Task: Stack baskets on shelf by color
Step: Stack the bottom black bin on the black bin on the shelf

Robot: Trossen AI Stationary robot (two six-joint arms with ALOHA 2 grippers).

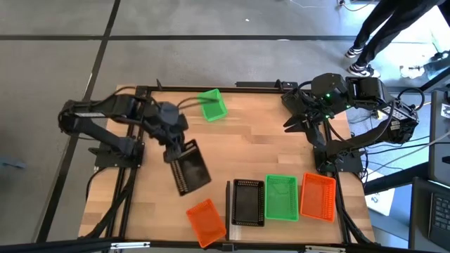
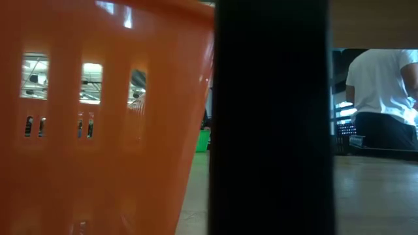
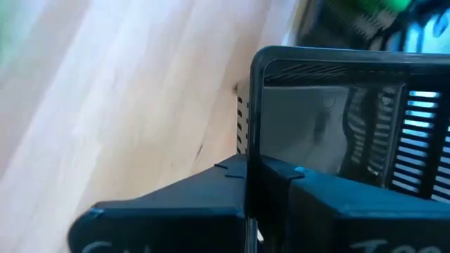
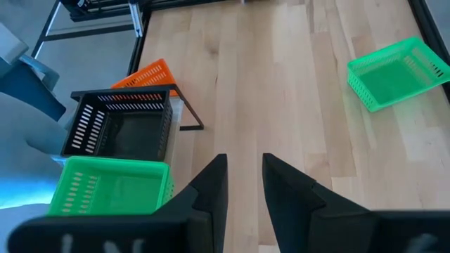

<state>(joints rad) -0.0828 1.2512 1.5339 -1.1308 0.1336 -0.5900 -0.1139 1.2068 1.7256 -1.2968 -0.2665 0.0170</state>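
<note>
My left gripper is shut on a black basket above the table's left middle. On the shelf at the near right, a black basket, a green one and an orange one stand side by side on their bottoms. A loose orange basket lies at the near edge. A loose green basket lies tilted near the far edge. My right gripper hovers open over the right side with nothing between its fingers. My left gripper pinches one wall of the black basket at its rim, one finger outside and the other inside. The fingers come slanting down from the table's left. The basket hangs tilted beyond the fingers, lifted off the table.
Bare wood lies between the far green basket and the shelf. In the low view the near orange basket and a black upright block most of the picture. A person in a white shirt is beyond the table.
</note>
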